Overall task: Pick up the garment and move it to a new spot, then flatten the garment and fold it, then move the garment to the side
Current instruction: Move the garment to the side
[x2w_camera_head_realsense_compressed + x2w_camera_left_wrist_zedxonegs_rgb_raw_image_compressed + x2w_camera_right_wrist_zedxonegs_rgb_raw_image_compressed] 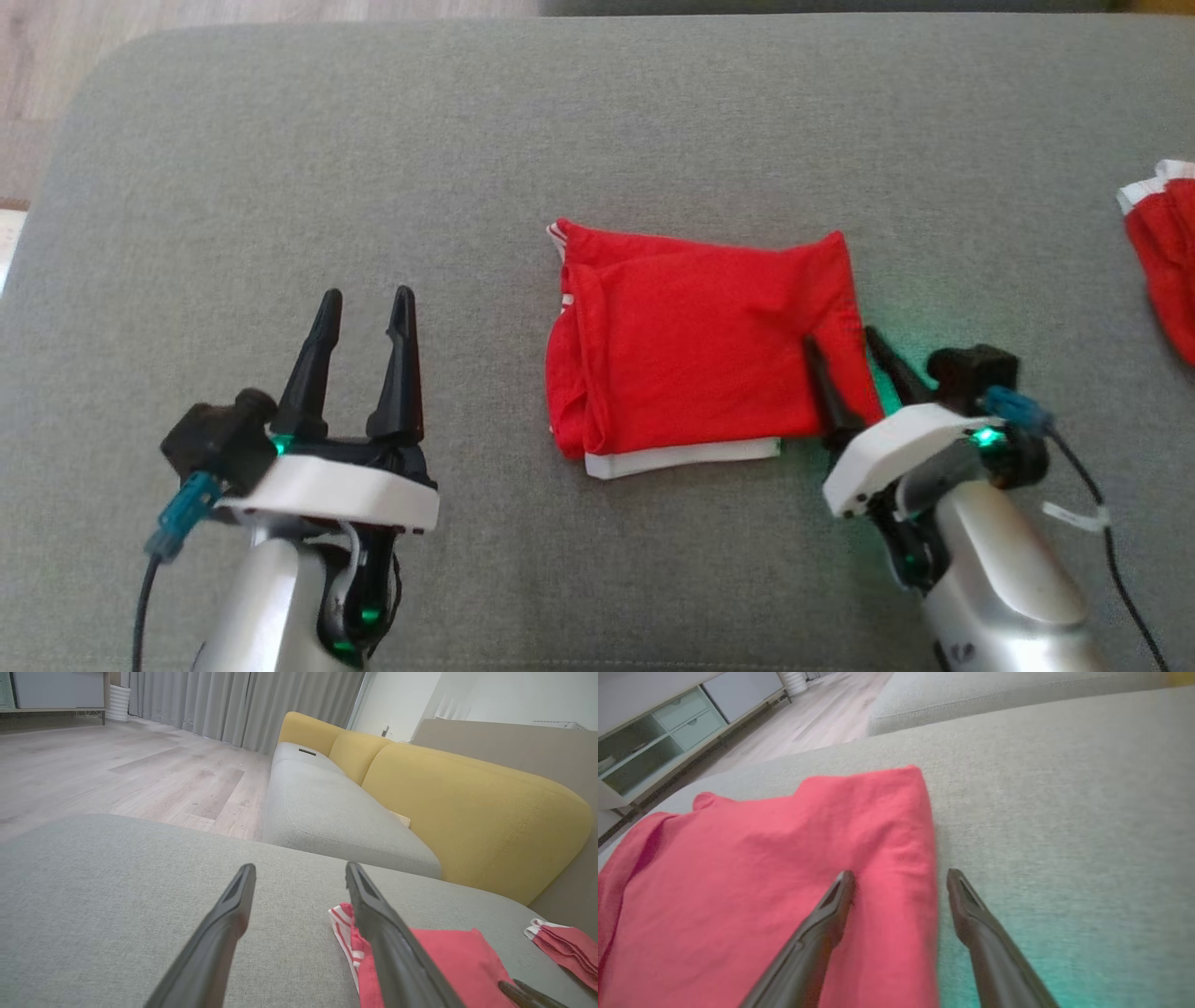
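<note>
Grey woven seat cushion (597,121) underneath everything. Folded red garment (691,345) flat at centre, white hem along the near edge. Right gripper (841,338) spread wide astride its right edge, one finger over cloth, the other over bare cushion, gripping nothing. Left gripper (367,294) equally wide, empty, well left of the garment. Second red garment (1167,252) at the right margin.

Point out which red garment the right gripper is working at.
The folded red garment in the middle: the open right gripper has one finger on either side of its right edge. The other red garment lies apart, at the far right.
</note>
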`<state>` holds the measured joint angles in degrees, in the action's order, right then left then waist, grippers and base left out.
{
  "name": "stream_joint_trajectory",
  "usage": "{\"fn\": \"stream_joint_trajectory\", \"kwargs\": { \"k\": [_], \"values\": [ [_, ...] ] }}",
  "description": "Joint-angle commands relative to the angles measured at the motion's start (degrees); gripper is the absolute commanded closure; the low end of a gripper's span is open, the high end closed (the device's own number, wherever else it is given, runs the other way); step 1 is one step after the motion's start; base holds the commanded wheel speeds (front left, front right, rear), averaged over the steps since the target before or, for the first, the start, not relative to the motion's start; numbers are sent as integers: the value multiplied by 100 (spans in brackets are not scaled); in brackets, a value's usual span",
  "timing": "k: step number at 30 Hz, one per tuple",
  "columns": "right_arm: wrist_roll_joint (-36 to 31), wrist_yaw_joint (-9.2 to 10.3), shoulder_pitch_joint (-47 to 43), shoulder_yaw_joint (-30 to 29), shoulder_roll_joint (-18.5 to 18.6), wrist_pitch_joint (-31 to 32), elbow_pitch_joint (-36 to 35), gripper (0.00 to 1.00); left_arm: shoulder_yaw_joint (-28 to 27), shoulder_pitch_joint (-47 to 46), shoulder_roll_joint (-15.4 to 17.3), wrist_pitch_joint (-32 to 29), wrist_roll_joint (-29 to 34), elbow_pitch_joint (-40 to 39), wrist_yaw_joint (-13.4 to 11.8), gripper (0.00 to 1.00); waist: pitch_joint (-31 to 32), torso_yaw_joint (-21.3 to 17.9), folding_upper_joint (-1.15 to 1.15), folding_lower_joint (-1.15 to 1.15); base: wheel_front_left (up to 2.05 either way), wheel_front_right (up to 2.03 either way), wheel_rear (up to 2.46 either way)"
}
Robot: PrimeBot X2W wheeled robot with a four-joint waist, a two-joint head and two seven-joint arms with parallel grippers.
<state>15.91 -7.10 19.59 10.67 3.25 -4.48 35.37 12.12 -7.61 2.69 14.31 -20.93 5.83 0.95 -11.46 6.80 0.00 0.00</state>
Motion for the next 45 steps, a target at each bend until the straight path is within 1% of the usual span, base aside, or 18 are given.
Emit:
{"fn": "stream_joint_trajectory", "kwargs": {
  "k": [1, 4, 9, 10, 11, 14, 16, 20, 24, 28, 32, 33, 37, 41, 45],
  "values": [
    [41, -39, 219, 211, -37, 39, -82, 0, -173, -272, 19, 69, -62, -164, -28, 0, -18, 24, 0, 0, 0, 0, 0],
    [187, -39, 306, 445, -37, 230, 316, 0, -198, -261, 19, 69, -57, -143, -31, 0, -14, 51, 0, 0, 0, 0, 0],
    [419, -39, 408, 706, -37, 496, 715, 0, -225, -273, 19, 69, -74, -141, -58, 0, 19, 48, 0, 0, 0, 0, 0],
    [473, -39, 435, 756, -37, 518, 758, 12, -224, -276, 19, 69, -78, -144, -62, 0, 25, 40, 0, 0, 0, 0, 0],
    [508, -39, 466, 793, -37, 520, 790, 100, -225, -275, 19, 69, -80, -147, -65, 0, 35, 25, 0, 0, 0, 0, 0],
    [483, -39, 586, 771, -37, 393, 854, 100, -249, -254, 19, 69, -77, -157, -75, 0, 64, -48, 0, 0, 0, 0, 0],
    [318, -39, 686, 724, -37, 266, 873, 100, -268, -235, 19, 69, -74, -168, -72, 0, 80, -117, 0, 0, 0, 0, 0],
    [-264, -39, 874, 544, -12, 12, 823, 100, -267, -203, 19, 69, -50, -175, -51, 0, 128, -286, 0, 0, 0, 0, 0],
    [-789, -39, 1029, 508, 230, -102, 523, 100, -273, -198, 19, 69, -25, -205, -31, 0, 167, -513, 0, 0, 0, 0, 0],
    [-1040, -39, 1211, 610, 643, 5, 98, 100, -221, -219, 19, 69, 8, -262, -4, 0, 171, -768, 0, 0, 0, 0, 0],
    [-1117, -39, 1429, 752, 1248, 275, -270, 100, -96, -342, 19, 69, 32, -338, 15, 0, 68, -991, 0, 0, 0, 0, 0],
    [-1117, -39, 1429, 752, 1248, 275, -270, 100, -96, -342, 19, 69, 32, -338, 15, 0, 68, -991, 0, 0, 0, 0, 0],
    [-1011, -39, 1658, 818, 1895, 537, -531, 100, 115, -541, 19, 69, 87, -418, 46, 0, -125, -1168, 0, 0, 0, 0, 0],
    [-913, -39, 1900, 608, 2531, 706, -578, 100, 282, -756, 19, 69, 139, -463, 63, 0, -352, -1288, 0, 0, 0, 0, 0],
    [-897, -39, 2104, 225, 3015, 767, -419, 100, 382, -940, 19, 69, 191, -491, 67, 0, -613, -1337, 0, 0, 0, 0, 0]
  ]
}}
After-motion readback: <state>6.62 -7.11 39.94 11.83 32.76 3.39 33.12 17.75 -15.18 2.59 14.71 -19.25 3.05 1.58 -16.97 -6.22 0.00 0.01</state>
